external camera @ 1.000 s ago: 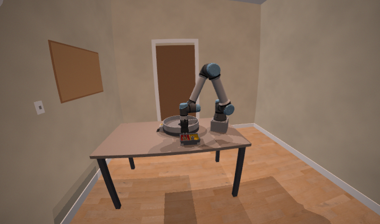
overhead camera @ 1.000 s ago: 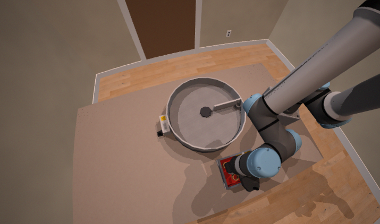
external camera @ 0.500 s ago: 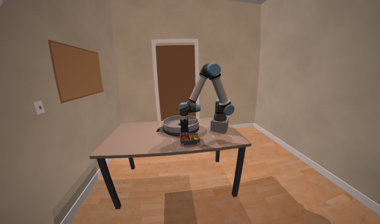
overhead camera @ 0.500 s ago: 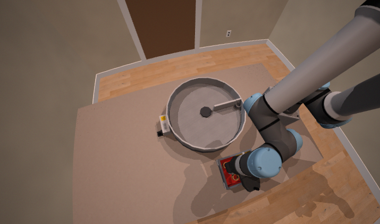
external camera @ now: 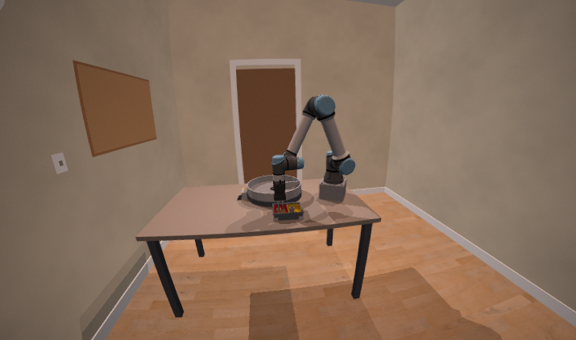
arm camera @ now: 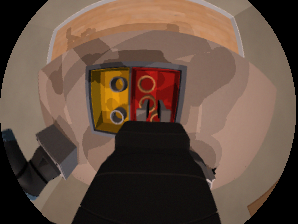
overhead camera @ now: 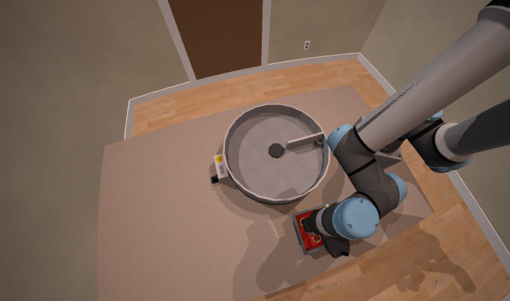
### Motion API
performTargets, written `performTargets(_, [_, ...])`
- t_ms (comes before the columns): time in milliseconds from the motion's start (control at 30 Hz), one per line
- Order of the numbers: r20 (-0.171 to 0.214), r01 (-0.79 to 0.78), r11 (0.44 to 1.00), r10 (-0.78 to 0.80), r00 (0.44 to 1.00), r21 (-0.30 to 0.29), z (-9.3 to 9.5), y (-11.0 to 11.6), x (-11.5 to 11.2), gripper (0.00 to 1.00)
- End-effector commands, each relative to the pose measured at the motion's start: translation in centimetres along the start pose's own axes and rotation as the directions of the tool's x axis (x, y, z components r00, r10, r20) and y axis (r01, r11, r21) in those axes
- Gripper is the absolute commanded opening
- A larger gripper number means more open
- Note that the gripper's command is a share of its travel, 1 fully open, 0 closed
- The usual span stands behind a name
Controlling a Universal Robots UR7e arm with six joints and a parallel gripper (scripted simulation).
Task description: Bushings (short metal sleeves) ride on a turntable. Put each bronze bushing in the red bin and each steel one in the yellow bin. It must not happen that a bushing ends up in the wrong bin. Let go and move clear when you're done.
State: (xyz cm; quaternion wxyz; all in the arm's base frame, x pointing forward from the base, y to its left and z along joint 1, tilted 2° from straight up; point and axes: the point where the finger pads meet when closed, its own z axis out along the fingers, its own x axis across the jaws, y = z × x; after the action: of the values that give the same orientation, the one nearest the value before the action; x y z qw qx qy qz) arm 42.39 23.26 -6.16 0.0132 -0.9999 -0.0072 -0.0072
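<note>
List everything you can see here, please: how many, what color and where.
bronze bushings: at least three, bronze, in the red bin
steel bushings: two, gray, in the yellow bin
ring: one, gray, on the turntable beside the bar; perhaps a bushing
red bin: one, red, beside the yellow bin
yellow bin: one, yellow, on the table
turntable: one, gray, on the table
bar: one, gray, in the turntable
small box: one, white, at the turntable's side
table: one, brownish, mid-room
door: one, brown, back wall
corkboard: one, tan, side wall
switch: one, white, side wall
outlet: one, white, back wall
arm: one, gray, black and blue, on the table
gripper: one, black, at the red bin
</note>
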Motion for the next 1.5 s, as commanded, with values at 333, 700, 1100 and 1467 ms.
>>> performTargets(333, [-0.001,0.0,1.0,0.0,1.0,0.0,-0.6,0.0,0.0,0.42])
performTargets(700, [-0.002,0.0,1.0,0.0,1.0,0.0,-5.4,0.0,0.0,0.42])
performTargets(1100, [-0.001,0.0,1.0,0.0,1.0,0.0,-11.4,0.0,0.0,0.42])
performTargets(1467, [-0.001,0.0,1.0,0.0,1.0,0.0,-12.6,0.0,0.0,0.42])
